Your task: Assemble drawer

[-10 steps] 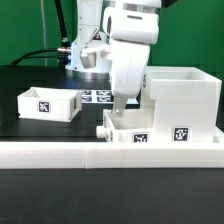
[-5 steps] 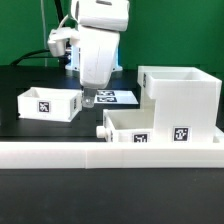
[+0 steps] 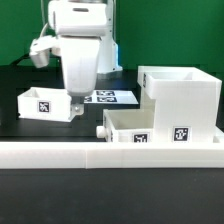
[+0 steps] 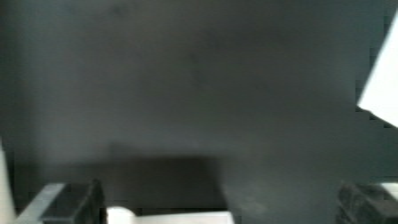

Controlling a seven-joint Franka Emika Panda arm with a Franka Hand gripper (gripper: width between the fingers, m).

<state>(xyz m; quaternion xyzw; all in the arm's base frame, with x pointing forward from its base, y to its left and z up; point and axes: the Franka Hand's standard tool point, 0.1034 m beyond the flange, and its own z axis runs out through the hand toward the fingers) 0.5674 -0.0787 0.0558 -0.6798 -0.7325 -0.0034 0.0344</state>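
Observation:
The tall white drawer casing (image 3: pixel 180 92) stands at the exterior view's right. One knobbed tray (image 3: pixel 135 126) sits low in front of it, partly slid in, knob (image 3: pixel 100 131) pointing to the exterior view's left. A second tagged tray (image 3: pixel 42 103) lies loose at the left. My gripper (image 3: pixel 77 108) hangs at that tray's right end, just above the table. In the wrist view my gripper (image 4: pixel 222 205) is open and empty, fingers (image 4: pixel 71 200) wide apart over dark table, with a white edge (image 4: pixel 169 217) between them.
The marker board (image 3: pixel 112 97) lies flat behind, between tray and casing. A long white L-shaped rail (image 3: pixel 110 155) runs along the table front. Cables and the arm's base stand at the back left. A white corner (image 4: pixel 382 90) shows at the wrist view's edge.
The arm has swung from above the tray at the casing toward the exterior view's left and now hangs at the loose tray. Both trays have not moved.

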